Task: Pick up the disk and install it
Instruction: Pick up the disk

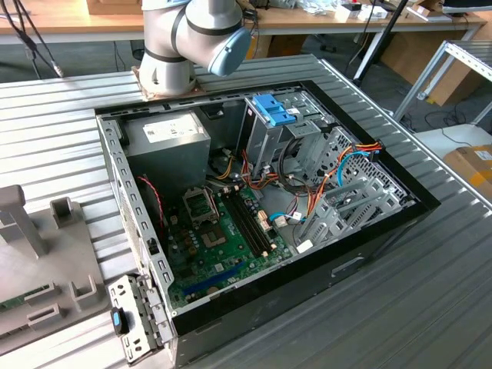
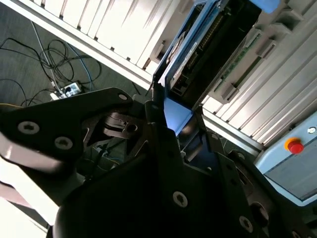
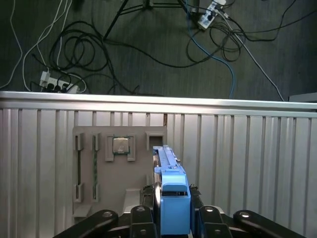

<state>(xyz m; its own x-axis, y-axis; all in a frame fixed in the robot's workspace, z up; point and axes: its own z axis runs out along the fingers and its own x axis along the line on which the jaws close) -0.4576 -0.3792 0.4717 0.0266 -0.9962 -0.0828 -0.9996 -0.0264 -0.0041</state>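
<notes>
The disk, a slim drive in a bright blue carrier frame, stands on edge between my black fingers in the first wrist view. My gripper is shut on it. It hangs well above the grey fixture plate on the ribbed table. In the second wrist view the disk sticks out beyond the gripper, with its blue frame and dark side showing. The open computer case lies on the table in the exterior view. Its metal drive cage is topped by a blue clip.
The fixture plate sits toward the exterior view's left of the case and holds a processor and memory sticks. The table edge runs just past it, with cables on the floor beyond. The arm's base stands behind the case.
</notes>
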